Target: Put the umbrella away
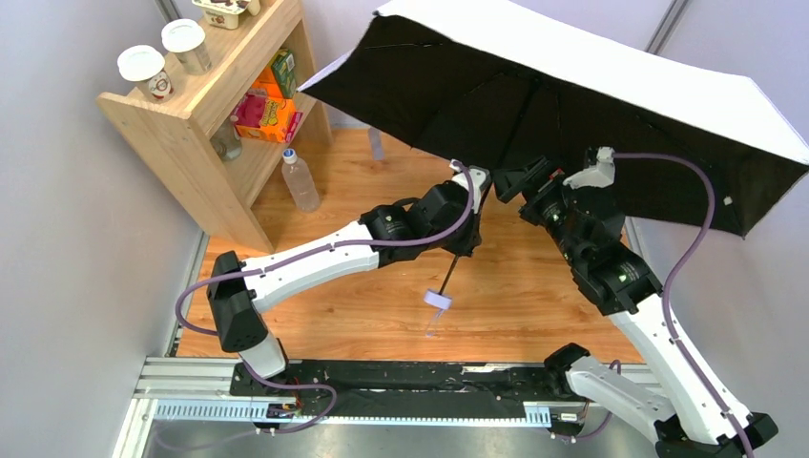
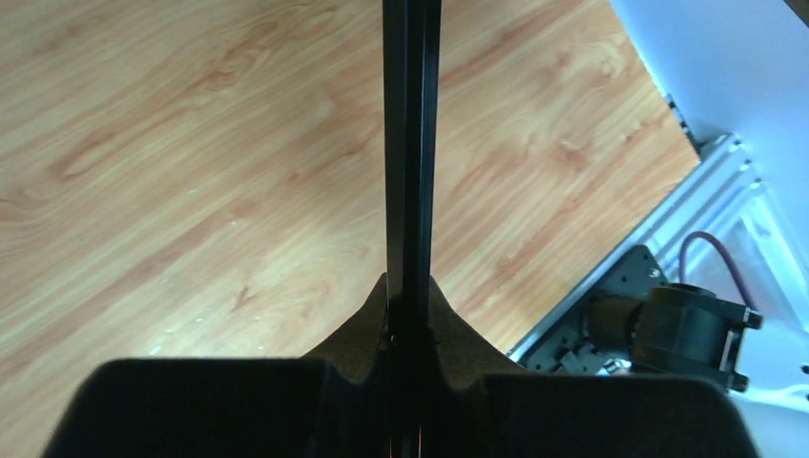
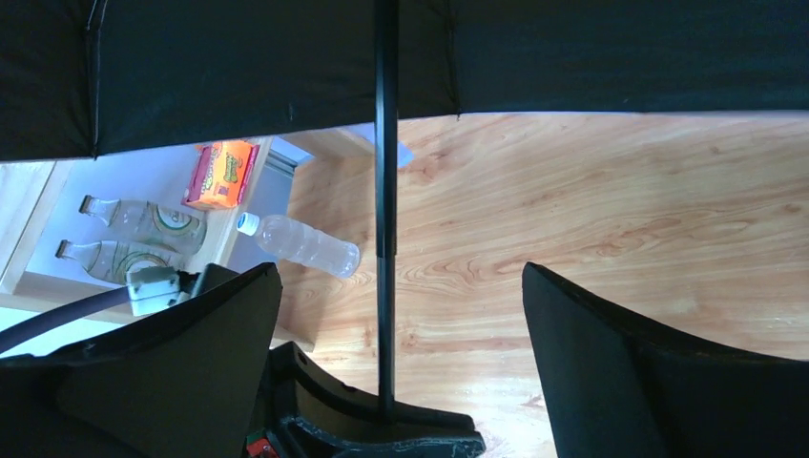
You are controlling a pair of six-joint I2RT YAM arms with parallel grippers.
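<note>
Umbrella: fully open, not put away. The canopy is tilted and sits above and beyond both sets of fingers, with its black underside facing them.

Shaft: this is the long axis. It runs from the canopy hub down toward the near edge of the table. The handle is at the low end and hangs free above the wood, clear of both arms.

Left gripper: clamped on the shaft. In the left wrist view the two pads press in from either side with no gap visible. The shaft runs straight out past the fingertips. The handle end lies behind this grip and the canopy end lies ahead of it.

Right gripper: fingers spread wide, holding nothing. The shaft stands in the gap between them, roughly central and a little nearer the inner finger, touching neither. It crosses the gap at right angles to the closing direction. The canopy edge is just beyond the fingertips.

Key relation: both grippers are on the same shaft. The right one is nearer the canopy hub and the left one is nearer the handle.

Judgement: the left grip acts as the anchor. The right arm is better placed for work at the hub end, such as drawing the canopy in along the shaft. The shaft is already lined up inside its open fingers, so closing should need little sideways correction. I cannot make out the sliding collar in any view.
</note>
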